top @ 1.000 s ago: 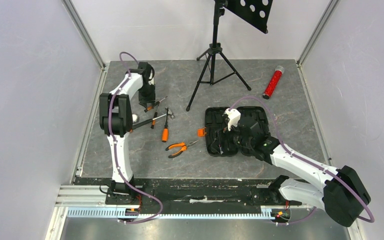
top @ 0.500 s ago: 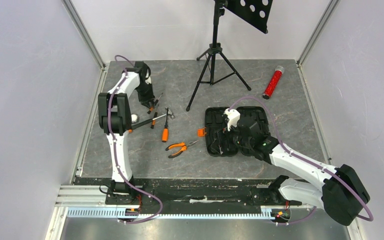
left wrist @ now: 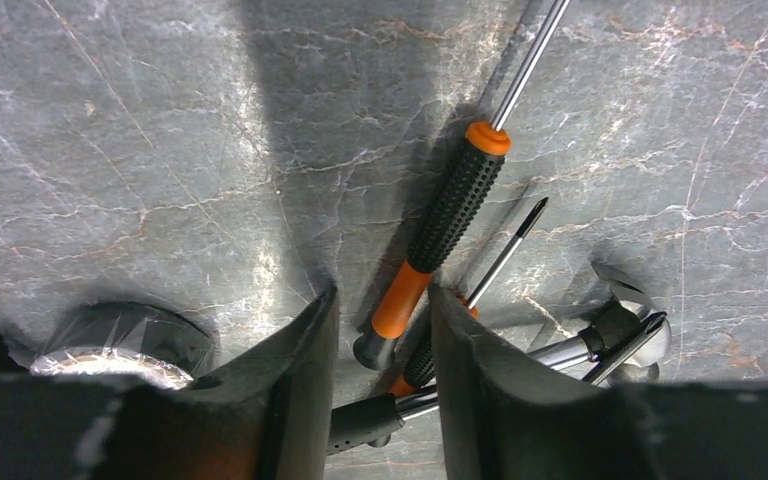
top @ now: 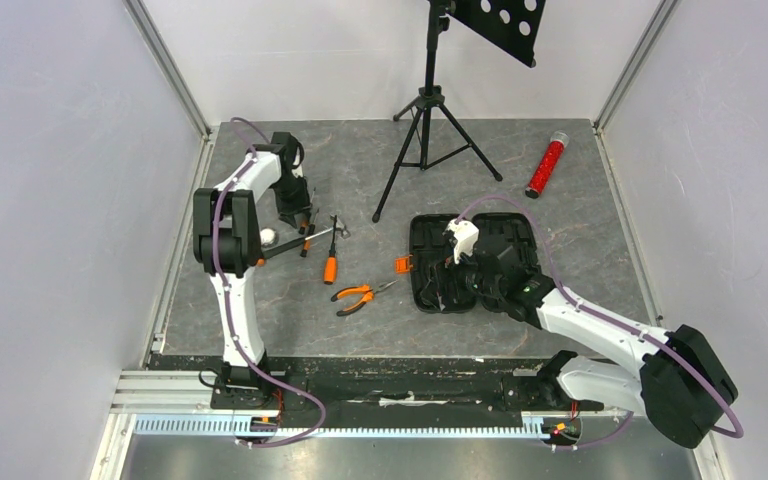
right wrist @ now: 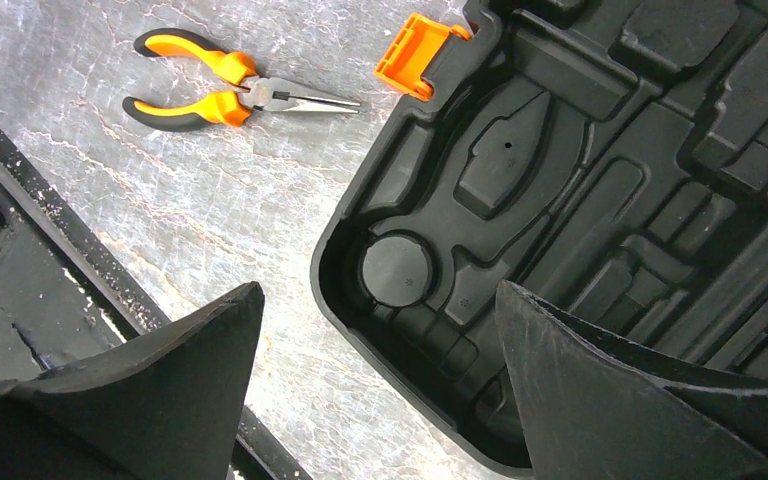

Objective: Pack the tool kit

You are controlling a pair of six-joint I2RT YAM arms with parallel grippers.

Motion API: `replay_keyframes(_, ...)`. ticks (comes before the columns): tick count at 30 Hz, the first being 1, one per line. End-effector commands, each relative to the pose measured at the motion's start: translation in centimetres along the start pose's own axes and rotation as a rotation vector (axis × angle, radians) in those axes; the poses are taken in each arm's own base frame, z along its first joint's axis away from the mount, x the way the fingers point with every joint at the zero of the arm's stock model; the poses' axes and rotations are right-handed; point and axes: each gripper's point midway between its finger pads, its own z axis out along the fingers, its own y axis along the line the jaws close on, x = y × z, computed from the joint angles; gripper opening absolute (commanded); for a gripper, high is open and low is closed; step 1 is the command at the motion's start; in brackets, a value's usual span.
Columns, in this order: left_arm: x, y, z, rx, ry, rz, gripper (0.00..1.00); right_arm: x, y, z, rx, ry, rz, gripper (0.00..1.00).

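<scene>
The left arm (top: 228, 215) has swung a little to the left at its elbow. The left gripper (top: 297, 208) has slid toward the near edge and now sits lower among the tools, its fingers (left wrist: 310, 340) standing on either side of the butt of a screwdriver (left wrist: 440, 225). The thin shaft that stuck out to the gripper's right a second ago, then tilted steeper, still shows from above. The right arm (top: 600, 325) has shifted its big elbow block slightly left.
</scene>
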Motion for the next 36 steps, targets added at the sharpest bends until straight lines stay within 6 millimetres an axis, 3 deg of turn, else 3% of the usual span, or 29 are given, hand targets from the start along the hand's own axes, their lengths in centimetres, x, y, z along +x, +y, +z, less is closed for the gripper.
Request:
replay_keyframes(1,0.3,0.3,0.2,-0.028,0.005,0.042,0.42,-0.9,0.8,0.2,-0.037,-0.046,-0.002,0.88)
replay_keyframes(5,0.5,0.1,0.7,-0.015,0.021,0.047,0.22,-0.9,0.7,0.1,-0.032,-0.051,0.0,0.88)
replay_keyframes(9,-0.8,-0.3,-1.3,0.0,-0.039,0.066,0.02,-1.3,0.8,0.0,-0.032,-0.063,0.002,0.88)
replay_keyframes(16,-4.3,-2.9,-8.7,0.117,-0.259,0.073,0.02,-2.9,1.1,-0.6,-0.024,-0.112,0.023,0.91)
replay_keyframes(21,-4.3,-5.3,-15.2,0.276,-0.415,0.047,0.02,-4.1,1.2,-1.4,-0.015,-0.163,0.043,0.97)
replay_keyframes(24,-2.9,-6.7,-18.5,0.384,-0.471,0.031,0.02,-5.0,1.7,-2.1,-0.029,-0.202,0.064,0.98)
replay_keyframes(29,1.3,-9.3,-21.7,0.598,-0.516,0.011,0.02,-7.4,2.8,-3.2,-0.064,-0.279,0.098,0.98)
replay_keyframes(36,8.1,-12.1,-23.0,0.844,-0.519,-0.002,0.02,-10.6,4.5,-4.5,-0.125,-0.371,0.143,0.93)
